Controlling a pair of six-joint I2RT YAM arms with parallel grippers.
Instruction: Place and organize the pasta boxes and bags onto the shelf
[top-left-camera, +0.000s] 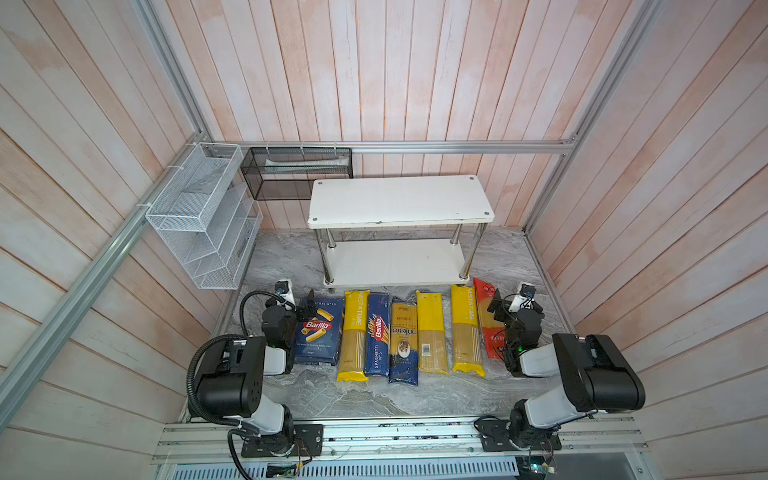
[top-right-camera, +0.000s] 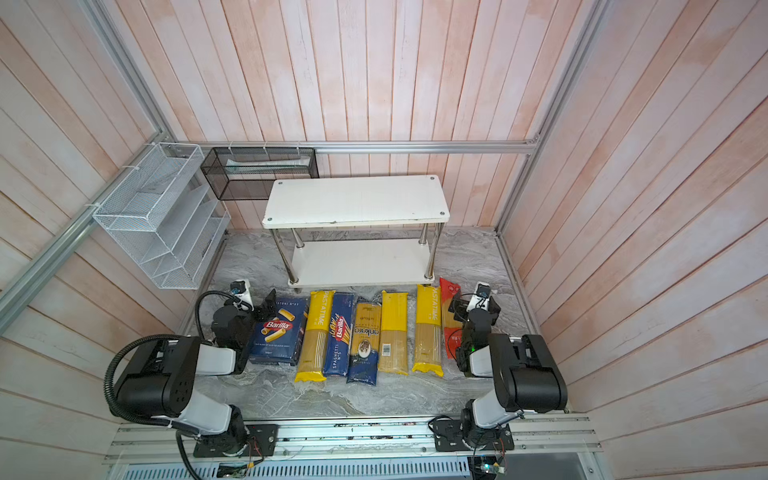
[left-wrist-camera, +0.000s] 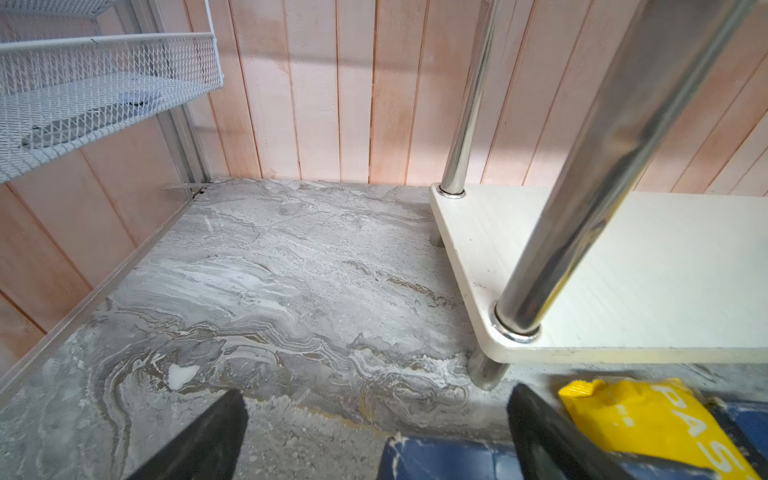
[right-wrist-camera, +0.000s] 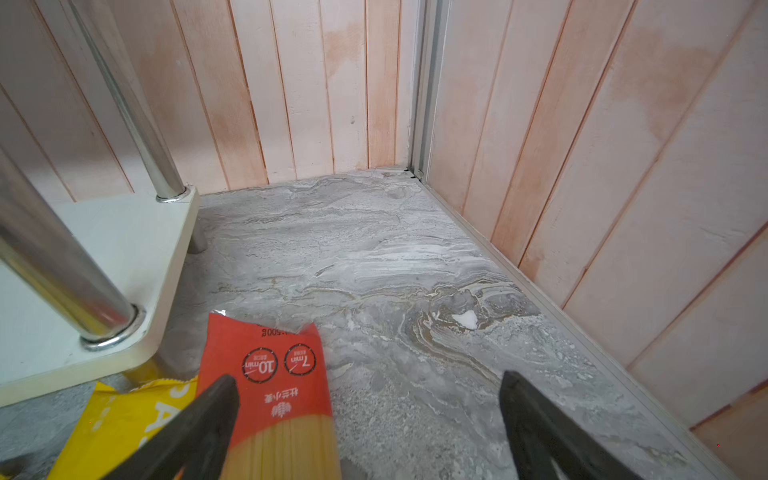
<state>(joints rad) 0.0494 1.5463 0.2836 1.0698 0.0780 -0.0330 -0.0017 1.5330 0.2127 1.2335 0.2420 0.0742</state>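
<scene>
Red bag (right-wrist-camera: 270, 386) — print readable at right wrist | top views: too small

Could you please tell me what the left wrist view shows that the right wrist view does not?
Only the left wrist view: the wire rack and a blue box. Only the right wrist view: the red bag. Both: the shelf, the floor, and, in each, a different yellow bag.
</scene>
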